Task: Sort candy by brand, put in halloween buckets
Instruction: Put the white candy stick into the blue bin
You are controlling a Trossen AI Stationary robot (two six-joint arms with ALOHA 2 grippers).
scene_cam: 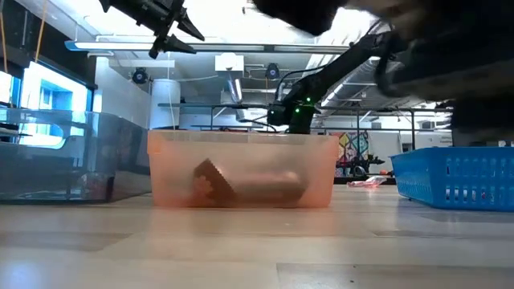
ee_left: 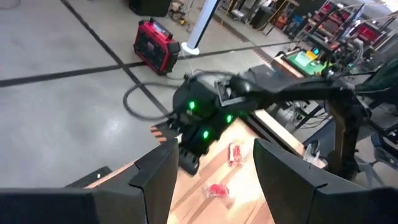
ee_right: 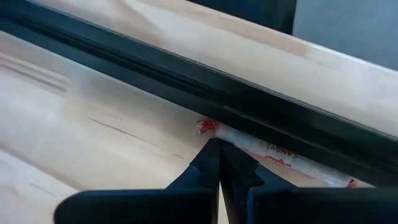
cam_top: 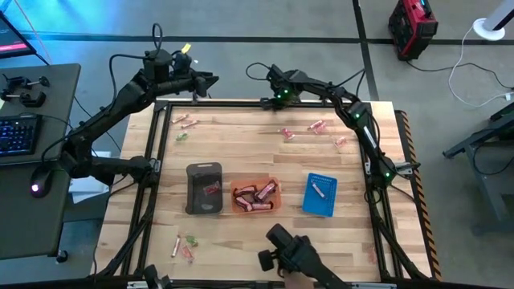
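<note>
Wooden bench [cam_top: 241, 152], far edge at 12 o'clock: right claw [ee_right: 219, 163] is pinched closed, empty, tips touching a white candy stick [ee_right: 273, 153] lying along the rail (left claw [ee_left: 211, 180] idles open).

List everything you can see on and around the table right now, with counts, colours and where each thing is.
Grey bucket: one, left of the three, holds one red piece.
Orange bucket: one, translucent, middle, holds several reddish-brown bars.
Blue bucket: one, right of the three, holds one piece.
Loose candy: several pink and red pieces at the table's far side, more at far left and near left, a few green.
White-wrapped stick candy: one, red ends, against the far rail.
Red case: one, on the floor beyond the table.
Keyboard: one, on the left desk.
Left gripper: open, raised over the far-left edge.
Right gripper: shut, tips at the stick candy.
</note>
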